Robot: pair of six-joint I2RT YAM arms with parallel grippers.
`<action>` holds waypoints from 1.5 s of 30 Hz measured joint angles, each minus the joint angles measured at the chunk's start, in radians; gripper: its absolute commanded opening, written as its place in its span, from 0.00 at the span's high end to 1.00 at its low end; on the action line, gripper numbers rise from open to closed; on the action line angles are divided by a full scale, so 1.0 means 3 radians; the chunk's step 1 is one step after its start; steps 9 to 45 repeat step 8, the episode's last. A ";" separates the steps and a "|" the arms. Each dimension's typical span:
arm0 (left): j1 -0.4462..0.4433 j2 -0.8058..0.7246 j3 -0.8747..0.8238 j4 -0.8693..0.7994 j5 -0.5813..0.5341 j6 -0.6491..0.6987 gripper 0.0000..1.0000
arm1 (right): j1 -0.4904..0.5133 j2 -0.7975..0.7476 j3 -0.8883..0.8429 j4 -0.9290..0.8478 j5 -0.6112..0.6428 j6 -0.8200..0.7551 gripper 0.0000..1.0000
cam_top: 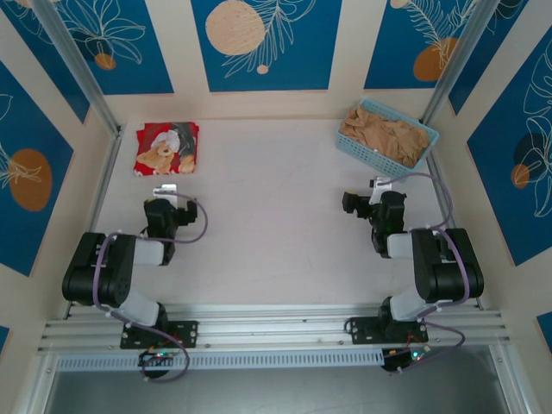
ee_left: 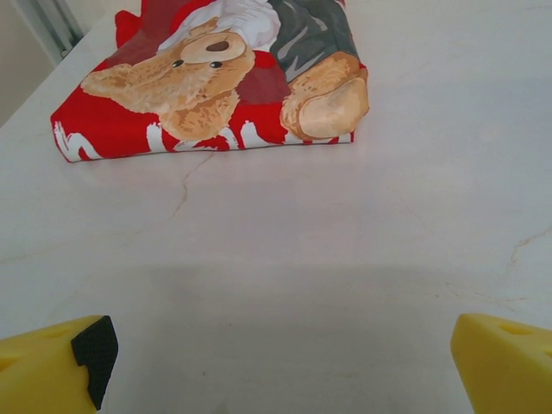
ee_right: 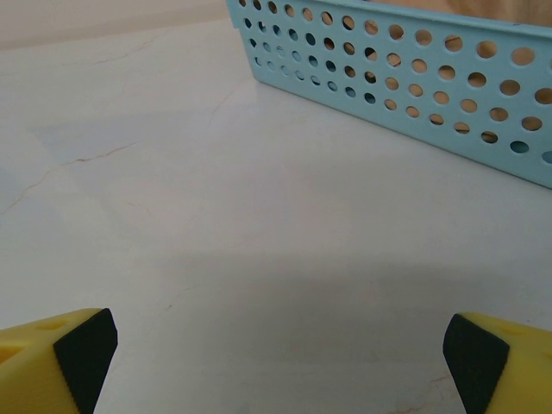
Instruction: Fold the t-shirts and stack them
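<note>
A folded red t-shirt (cam_top: 167, 147) with a teddy-bear print lies flat at the table's far left; the left wrist view has the same red t-shirt (ee_left: 216, 78) just ahead of the fingers. Crumpled tan t-shirts (cam_top: 384, 134) fill the light blue basket (cam_top: 424, 153) at the far right. My left gripper (cam_top: 166, 191) hovers just short of the red shirt, open, with bare table between its yellow fingers (ee_left: 52, 371). My right gripper (cam_top: 373, 185) stands open a little short of the basket (ee_right: 405, 78), nothing between its fingers (ee_right: 500, 362).
Metal frame posts (cam_top: 82, 73) rise at the table's back corners, and patterned wall panels close in the sides. Both arm bases sit on the rail (cam_top: 276, 323) along the near edge. White tabletop (cam_top: 276, 216) stretches between the two arms.
</note>
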 measured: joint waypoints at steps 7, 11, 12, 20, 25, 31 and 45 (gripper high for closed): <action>0.0000 0.0000 0.0022 -0.0027 0.0170 0.0060 0.00 | 0.0000 0.0000 0.0000 0.0000 0.0001 0.0000 0.01; 0.0000 0.0000 0.0022 -0.0027 0.0178 0.0060 0.00 | 0.0000 0.0000 0.0000 0.0000 0.0001 0.0000 0.01; 0.0000 0.0000 0.0022 -0.0027 0.0178 0.0060 0.00 | 0.0000 0.0000 0.0000 0.0000 0.0001 0.0000 0.01; 0.0000 0.0000 0.0022 -0.0027 0.0178 0.0060 0.00 | 0.0000 0.0000 0.0000 0.0000 0.0001 0.0000 0.01; 0.0000 0.0000 0.0022 -0.0027 0.0178 0.0060 0.00 | 0.0000 0.0000 0.0000 0.0000 0.0001 0.0000 0.01; 0.0000 0.0000 0.0022 -0.0027 0.0178 0.0060 0.00 | 0.0000 0.0000 0.0000 0.0000 0.0001 0.0000 0.01; 0.0000 0.0000 0.0022 -0.0027 0.0178 0.0060 0.00 | 0.0000 0.0000 0.0000 0.0000 0.0001 0.0000 0.01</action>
